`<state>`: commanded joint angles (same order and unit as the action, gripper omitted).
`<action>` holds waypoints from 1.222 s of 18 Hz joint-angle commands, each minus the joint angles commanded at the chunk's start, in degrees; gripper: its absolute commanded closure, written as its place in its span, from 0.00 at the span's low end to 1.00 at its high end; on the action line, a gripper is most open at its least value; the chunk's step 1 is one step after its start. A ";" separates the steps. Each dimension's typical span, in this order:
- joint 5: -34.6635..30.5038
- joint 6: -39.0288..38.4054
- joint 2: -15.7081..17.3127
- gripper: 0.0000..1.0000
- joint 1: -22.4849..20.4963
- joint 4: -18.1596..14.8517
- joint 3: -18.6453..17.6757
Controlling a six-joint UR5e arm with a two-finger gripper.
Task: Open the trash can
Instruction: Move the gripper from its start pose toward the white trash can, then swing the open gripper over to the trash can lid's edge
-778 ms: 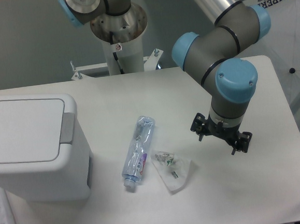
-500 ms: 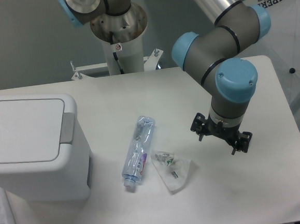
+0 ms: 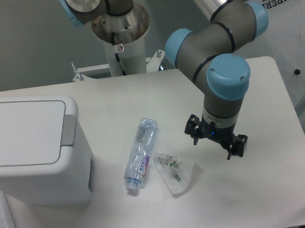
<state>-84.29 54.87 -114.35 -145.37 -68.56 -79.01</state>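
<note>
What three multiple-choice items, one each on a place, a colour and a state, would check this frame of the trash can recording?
1. Where does the plastic bottle lie?
A. between the trash can and the gripper
B. on top of the trash can
C. right of the gripper

2. What colour is the push tab on the lid?
A. blue
B. grey
C. red

3. In what state is the trash can's lid?
A. lifted open
B. taken off
C. flat and closed

Answers: 1 A, the bottle lies on the table right of the can, with the gripper further right. 2 B, the tab is a grey strip on the lid's right edge. 3 C, the lid sits flush.
</note>
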 joint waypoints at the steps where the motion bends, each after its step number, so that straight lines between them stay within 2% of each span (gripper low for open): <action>1: 0.18 -3.16 0.00 0.00 0.79 1.75 -0.09; 3: 0.44 -9.67 -0.08 0.00 2.89 4.31 -0.26; 5: 1.23 -13.64 0.00 0.00 4.57 4.58 -0.09; 9: 7.72 -14.70 1.41 0.00 6.50 4.76 -0.88; 12: 8.97 -18.90 4.92 0.00 7.56 4.76 -2.37; 14: 12.73 -24.17 7.11 0.00 7.48 4.76 -3.16; 18: 15.82 -33.05 10.63 0.00 7.56 4.76 -3.16; 22: 18.55 -38.16 13.27 0.00 8.35 4.76 -3.25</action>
<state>-65.75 16.71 -101.08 -137.02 -63.81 -82.27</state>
